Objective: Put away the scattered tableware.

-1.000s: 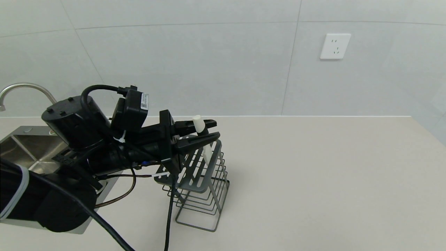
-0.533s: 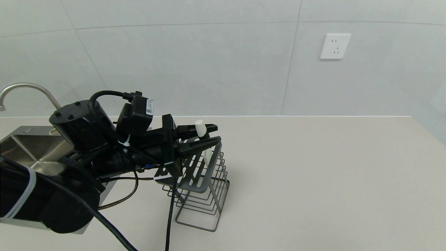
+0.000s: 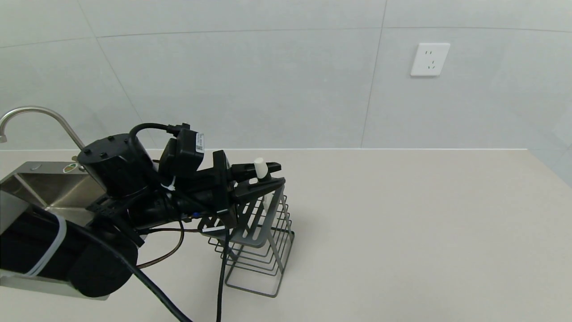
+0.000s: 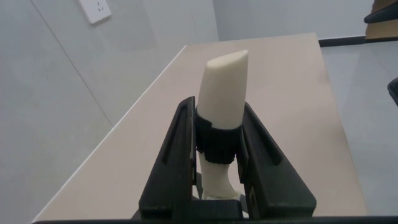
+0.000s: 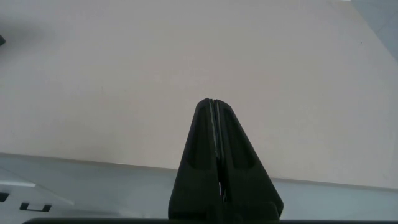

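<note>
Left hand [image 3: 264,174]: clamped on white-handled utensil [image 3: 258,164] over wire rack [image 3: 254,268]. Best: handle upright, slow descent, release once seated. Right hand [image 5: 213,106]: closed, empty.

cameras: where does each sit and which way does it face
Head view: on the head, facing forward and down at the countertop, wire rack and sink; left arm and left hand show.
Left wrist view: on the left wrist, looking along that hand at the white handle it grips.
Right wrist view: on the right wrist, facing the countertop past the shut right hand.
Shared: head and left wrist views both show the handle and wall socket.
</note>
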Tool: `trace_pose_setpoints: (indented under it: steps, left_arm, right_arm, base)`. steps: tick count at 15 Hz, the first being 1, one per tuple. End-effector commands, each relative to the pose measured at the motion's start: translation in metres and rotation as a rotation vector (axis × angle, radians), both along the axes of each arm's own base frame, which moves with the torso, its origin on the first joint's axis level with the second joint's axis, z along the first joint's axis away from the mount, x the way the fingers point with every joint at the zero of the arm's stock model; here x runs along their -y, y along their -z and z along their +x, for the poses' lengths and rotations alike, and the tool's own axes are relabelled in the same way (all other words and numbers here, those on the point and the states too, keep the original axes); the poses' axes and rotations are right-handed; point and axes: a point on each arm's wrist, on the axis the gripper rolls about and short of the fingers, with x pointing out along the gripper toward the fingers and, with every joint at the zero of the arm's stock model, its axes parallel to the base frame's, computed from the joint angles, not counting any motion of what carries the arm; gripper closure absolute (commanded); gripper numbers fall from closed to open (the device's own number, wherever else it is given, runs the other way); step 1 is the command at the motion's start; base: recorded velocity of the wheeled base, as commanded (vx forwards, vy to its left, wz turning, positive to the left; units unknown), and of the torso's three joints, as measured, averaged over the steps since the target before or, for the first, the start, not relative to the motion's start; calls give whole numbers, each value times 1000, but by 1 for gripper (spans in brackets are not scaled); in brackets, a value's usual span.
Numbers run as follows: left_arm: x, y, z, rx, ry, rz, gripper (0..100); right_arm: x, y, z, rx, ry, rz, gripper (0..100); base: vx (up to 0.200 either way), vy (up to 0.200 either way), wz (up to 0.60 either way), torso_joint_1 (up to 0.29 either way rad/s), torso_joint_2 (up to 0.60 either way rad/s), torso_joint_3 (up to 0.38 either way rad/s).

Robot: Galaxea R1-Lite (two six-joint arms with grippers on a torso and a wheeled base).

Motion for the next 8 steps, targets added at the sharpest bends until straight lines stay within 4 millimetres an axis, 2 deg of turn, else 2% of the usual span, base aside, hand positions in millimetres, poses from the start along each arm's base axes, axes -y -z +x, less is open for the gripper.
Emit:
trace_pose_setpoints:
  steps: [1,8]
  left_arm:
    - [0,3,2,-7,-2,3,100]
    - [-2,9,2,-32,-8,11,100]
  right_arm:
    - [0,0,0,-1,-1,0,100]
    - [0,0,0,-1,-1,1,100]
  base:
    - [0,0,0,0,0,0]
    - [0,0,0,0,0,0]
